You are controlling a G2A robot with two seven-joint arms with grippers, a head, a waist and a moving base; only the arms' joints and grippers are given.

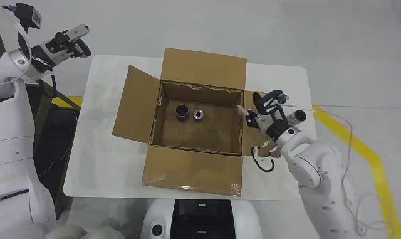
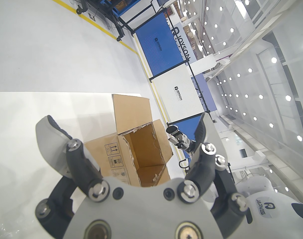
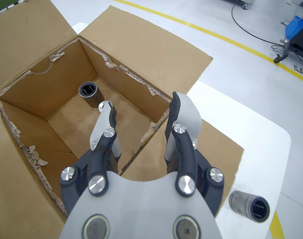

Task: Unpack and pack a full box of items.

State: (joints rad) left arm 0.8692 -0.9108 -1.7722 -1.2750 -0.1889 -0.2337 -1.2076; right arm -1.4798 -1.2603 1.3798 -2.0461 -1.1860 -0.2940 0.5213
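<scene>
Brown box [image 1: 203, 66], white table [image 1: 100, 157], dark cylinder [image 1: 182, 112]

The right pincer [image 3: 141, 103] hangs over the box [image 3: 22, 93], jaws spread apart and holding nothing. One finger [image 3: 105, 118] sits above the box interior; the other [image 3: 183, 115] sits above the flap just outside the box. The box is open, all flaps folded outward, with torn cardboard along its rim. Inside the box, a dark cylinder [image 3: 89, 93] stands upright on the box floor near a corner. Outside the box, a grey cylinder [image 3: 249, 206] stands upright on the white tabletop [image 3: 253, 138], just beyond the edge of the flap [image 3: 191, 160] under the pincer.
</scene>
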